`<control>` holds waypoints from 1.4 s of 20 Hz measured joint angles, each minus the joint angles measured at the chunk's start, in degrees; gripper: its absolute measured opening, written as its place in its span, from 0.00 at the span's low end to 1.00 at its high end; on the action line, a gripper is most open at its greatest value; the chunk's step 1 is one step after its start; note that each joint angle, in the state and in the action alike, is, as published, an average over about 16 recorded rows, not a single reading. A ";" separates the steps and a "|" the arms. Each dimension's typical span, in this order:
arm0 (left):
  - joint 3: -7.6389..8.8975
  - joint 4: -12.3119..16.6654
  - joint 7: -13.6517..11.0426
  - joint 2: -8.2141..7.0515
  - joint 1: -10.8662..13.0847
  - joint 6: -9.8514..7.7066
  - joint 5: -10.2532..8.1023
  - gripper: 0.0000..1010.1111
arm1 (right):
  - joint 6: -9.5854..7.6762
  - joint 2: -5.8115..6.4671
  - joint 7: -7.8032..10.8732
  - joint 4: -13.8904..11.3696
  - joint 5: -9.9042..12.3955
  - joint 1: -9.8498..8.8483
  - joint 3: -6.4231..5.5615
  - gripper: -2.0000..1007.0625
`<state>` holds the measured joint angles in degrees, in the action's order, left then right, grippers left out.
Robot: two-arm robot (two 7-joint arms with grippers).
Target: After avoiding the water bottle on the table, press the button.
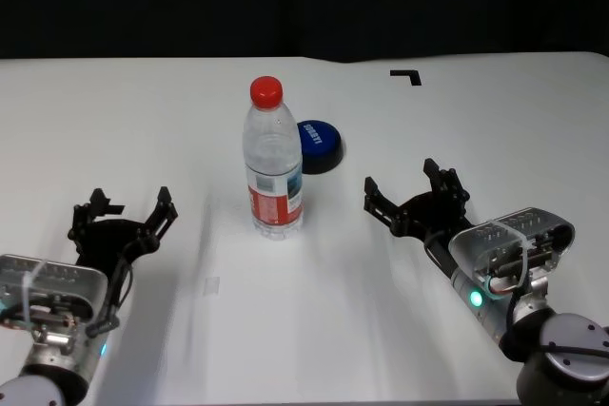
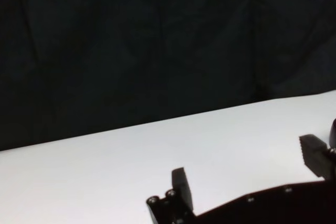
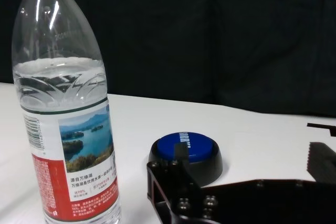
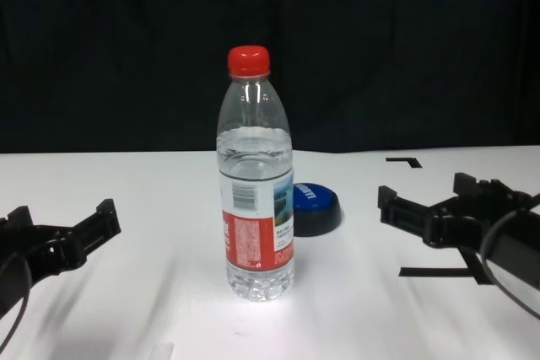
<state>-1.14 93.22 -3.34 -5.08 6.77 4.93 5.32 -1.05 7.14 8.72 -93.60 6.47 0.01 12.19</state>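
The water bottle (image 1: pixel 273 164) (image 4: pixel 256 191) (image 3: pixel 63 108) stands upright mid-table, clear with a red cap and red-and-white label. Just behind it and to its right sits the blue-topped button (image 1: pixel 319 145) (image 4: pixel 315 206) (image 3: pixel 186 153) on its black base, partly hidden by the bottle in the chest view. My right gripper (image 1: pixel 411 191) (image 4: pixel 430 200) hovers open to the right of the bottle, nearer me than the button, holding nothing. My left gripper (image 1: pixel 128 208) (image 4: pixel 59 229) (image 2: pixel 247 161) rests open over the left of the table (image 1: pixel 143 111), well clear of the bottle.
A black tape corner mark (image 1: pixel 407 75) (image 4: pixel 405 160) lies at the far right of the tabletop. Another black tape strip (image 4: pixel 430 272) shows under the right gripper. A dark curtain backs the table's far edge.
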 joint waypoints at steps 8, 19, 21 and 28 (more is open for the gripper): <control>0.00 0.00 0.00 0.00 0.00 0.00 0.00 0.99 | 0.02 0.00 0.04 0.02 0.05 0.02 0.01 1.00; 0.00 0.00 0.00 0.00 0.00 0.00 0.00 0.99 | 0.02 0.00 0.06 0.07 0.07 0.02 0.01 1.00; 0.00 0.00 0.00 0.00 0.00 0.00 0.00 0.99 | 0.02 0.00 0.06 0.08 0.07 0.02 0.01 1.00; 0.00 0.00 0.00 0.00 0.00 0.00 0.00 0.99 | 0.02 0.00 0.06 0.09 0.07 0.02 0.01 1.00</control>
<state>-1.14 93.22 -3.35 -5.08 6.77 4.93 5.32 -1.03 7.14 8.78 -93.51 6.54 0.03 12.20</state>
